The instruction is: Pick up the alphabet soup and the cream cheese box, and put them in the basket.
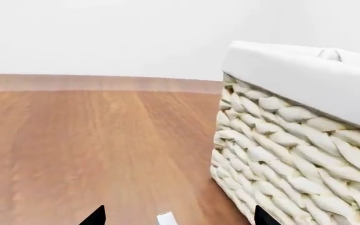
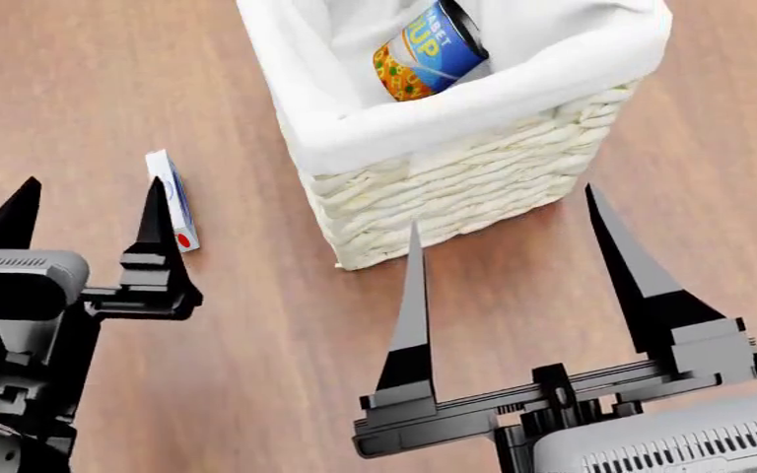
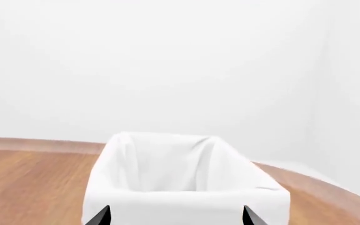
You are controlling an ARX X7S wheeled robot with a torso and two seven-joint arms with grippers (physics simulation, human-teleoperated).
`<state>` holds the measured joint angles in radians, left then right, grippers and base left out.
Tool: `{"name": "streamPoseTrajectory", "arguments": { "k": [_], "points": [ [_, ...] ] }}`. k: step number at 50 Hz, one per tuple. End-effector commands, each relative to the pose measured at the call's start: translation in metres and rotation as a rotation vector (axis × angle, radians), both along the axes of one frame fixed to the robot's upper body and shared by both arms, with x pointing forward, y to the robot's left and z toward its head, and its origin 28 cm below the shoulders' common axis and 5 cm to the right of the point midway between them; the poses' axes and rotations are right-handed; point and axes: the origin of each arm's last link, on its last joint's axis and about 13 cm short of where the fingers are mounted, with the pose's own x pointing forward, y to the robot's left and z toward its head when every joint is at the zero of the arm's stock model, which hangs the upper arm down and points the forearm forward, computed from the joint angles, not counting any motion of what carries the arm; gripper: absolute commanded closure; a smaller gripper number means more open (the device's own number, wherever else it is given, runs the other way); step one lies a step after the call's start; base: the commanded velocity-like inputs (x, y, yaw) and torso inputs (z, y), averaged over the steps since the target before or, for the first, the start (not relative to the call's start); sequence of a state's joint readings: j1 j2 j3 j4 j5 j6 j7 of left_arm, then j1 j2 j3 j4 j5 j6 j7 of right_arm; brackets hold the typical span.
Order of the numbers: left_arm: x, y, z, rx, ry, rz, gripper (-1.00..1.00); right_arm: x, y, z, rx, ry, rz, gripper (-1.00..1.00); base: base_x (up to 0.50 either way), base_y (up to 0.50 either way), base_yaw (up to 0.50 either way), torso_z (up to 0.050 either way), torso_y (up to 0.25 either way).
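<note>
Now the left gripper (image 2: 83, 212), jaws wide and empty, should straddle the cream cheese box (image 2: 172, 200) left of the basket (image 2: 484, 192) (alphabet soup (image 2: 429, 51) already inside); the right gripper (image 2: 511, 281) gapes idle before it.

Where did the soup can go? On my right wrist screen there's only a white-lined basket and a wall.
Observer: The alphabet soup already lies on its side inside the basket; the head view shows it.
Operator: And that cream cheese box?
Observer: The cream cheese box is outside, on the wooden floor on the basket's left.
Operator: Is a hand near it?
Observer: The left gripper hangs open, one fingertip overlapping the box in the head view, holding nothing.
Operator: And the other hand?
Observer: The right gripper is open and empty, facing the basket's wicker wall.
</note>
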<state>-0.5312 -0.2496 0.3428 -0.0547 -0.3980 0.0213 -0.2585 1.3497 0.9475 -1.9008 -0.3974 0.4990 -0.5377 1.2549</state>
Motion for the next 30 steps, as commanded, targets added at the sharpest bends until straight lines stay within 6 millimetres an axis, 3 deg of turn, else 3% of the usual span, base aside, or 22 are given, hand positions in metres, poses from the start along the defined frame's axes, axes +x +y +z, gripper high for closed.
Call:
{"name": "streamPoseTrajectory", "arguments": {
  "k": [1, 30],
  "points": [
    [0.031, -0.003, -0.002, -0.011, 0.042, 0.004, -1.0, 0.001, 0.001, -0.004, 0.004, 0.023, 0.003, -1.0, 0.0, 0.0, 0.0, 0.0, 0.0],
    [0.07, -0.008, -0.036, 0.035, 0.223, 0.035, -1.0, -0.001, 0.0, -0.007, 0.02, 0.043, 0.003, -1.0, 0.0, 0.0, 0.0, 0.0, 0.0]
  ]
}}
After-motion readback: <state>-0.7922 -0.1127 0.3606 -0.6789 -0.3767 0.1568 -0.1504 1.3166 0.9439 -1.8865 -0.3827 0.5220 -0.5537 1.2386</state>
